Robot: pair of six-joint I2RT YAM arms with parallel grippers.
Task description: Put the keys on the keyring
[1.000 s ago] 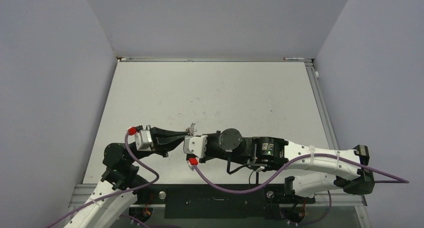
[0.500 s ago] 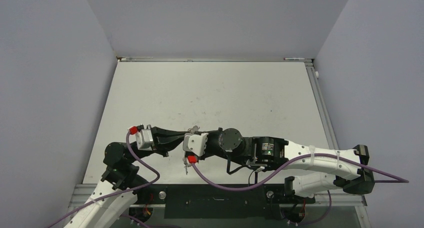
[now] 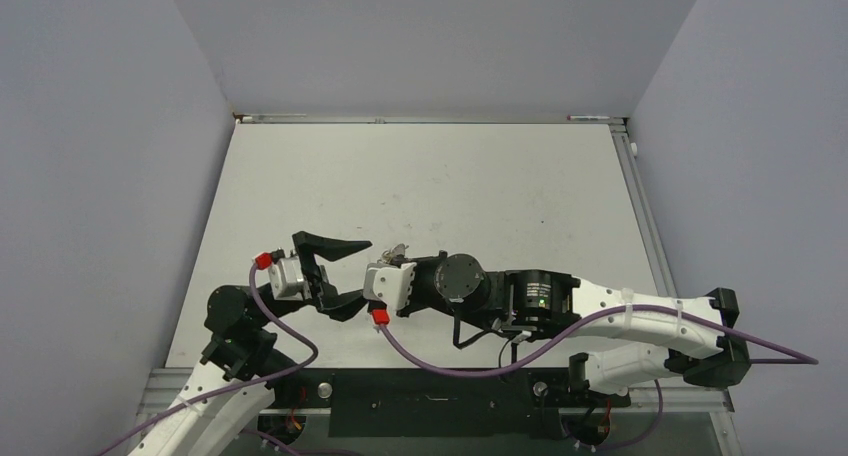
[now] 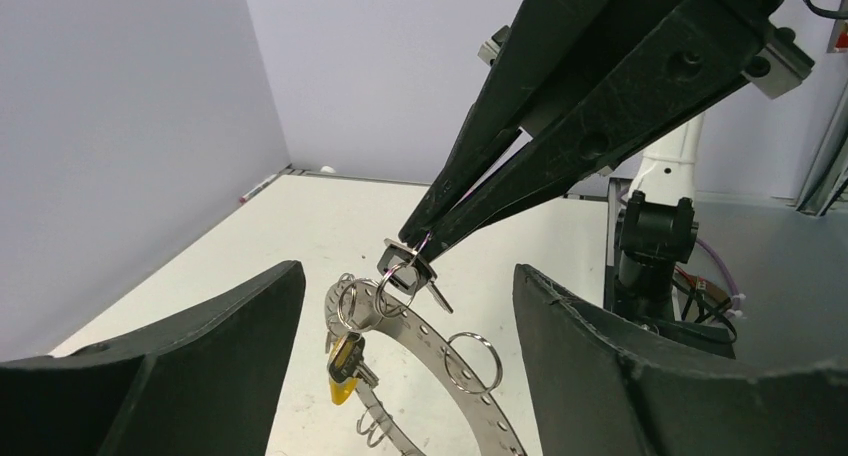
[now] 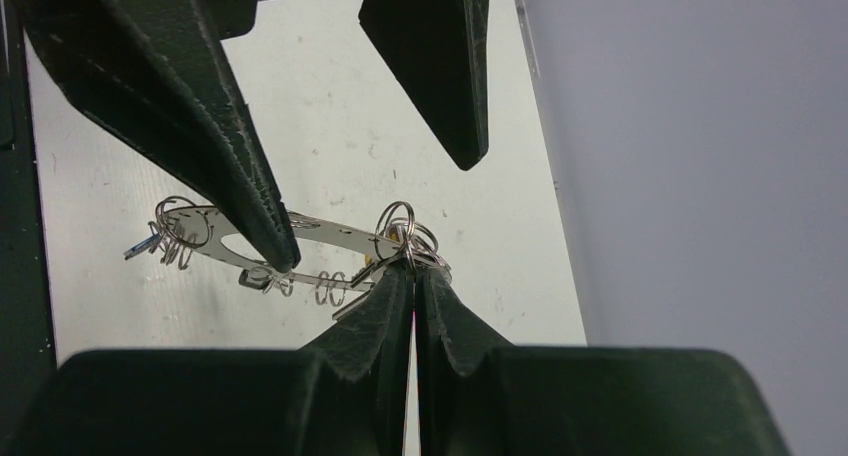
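Black left gripper (image 3: 365, 274) agape beside keyring (image 4: 420, 334)

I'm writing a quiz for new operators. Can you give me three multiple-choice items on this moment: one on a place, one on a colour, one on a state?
1. Where is the keyring?
A) flat in the table's far corner
B) at the right gripper's fingertips
C) on the arm bases

2. What colour is the tag on the key hanging from it?
A) red
B) yellow
C) green

3. How is the left gripper?
A) open
B) shut on the keyring
C) shut, empty

Answers: B, the shut tips pinch the ring's rim; B, the left wrist view shows yellow; A, its fingers stand wide apart.
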